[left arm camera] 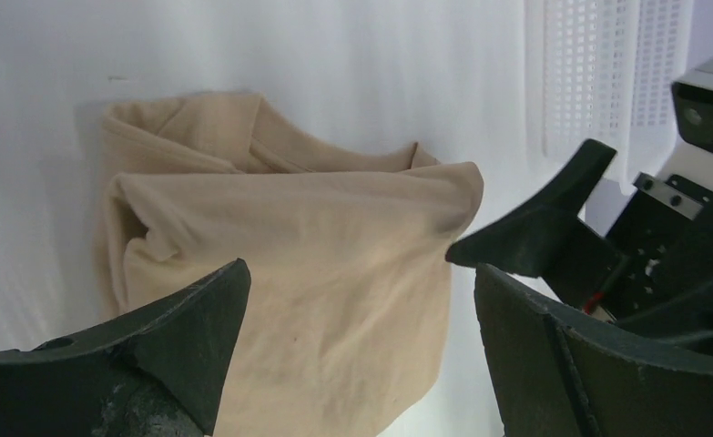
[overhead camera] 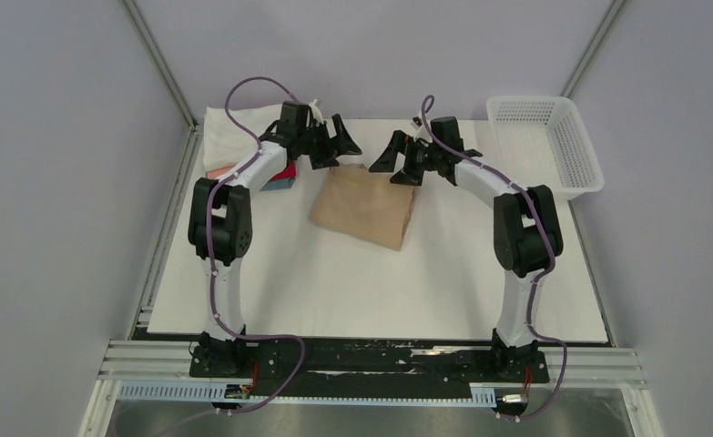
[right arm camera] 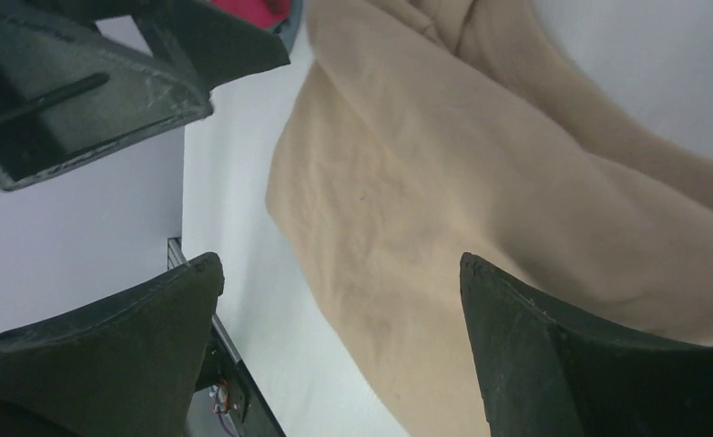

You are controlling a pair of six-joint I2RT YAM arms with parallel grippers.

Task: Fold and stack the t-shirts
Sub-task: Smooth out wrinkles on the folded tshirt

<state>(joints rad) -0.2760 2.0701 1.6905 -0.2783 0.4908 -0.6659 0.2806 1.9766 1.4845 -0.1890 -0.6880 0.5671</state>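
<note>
The tan t-shirt (overhead camera: pixel 367 208) lies folded in a rough rectangle on the white table, in the middle toward the back. It also shows in the left wrist view (left arm camera: pixel 289 273) and the right wrist view (right arm camera: pixel 480 200). My left gripper (overhead camera: pixel 345 146) is open and empty, just above the shirt's far left corner. My right gripper (overhead camera: pixel 391 160) is open and empty, above the shirt's far right corner. A stack of folded shirts sits at the back left: white (overhead camera: pixel 229 132) on top, red (overhead camera: pixel 285 171) and blue-grey (overhead camera: pixel 280 183) edges showing under the left arm.
A white plastic mesh basket (overhead camera: pixel 545 141) stands at the back right corner of the table. The grey enclosure walls close in on both sides. The arm bases sit on the rail at the near edge.
</note>
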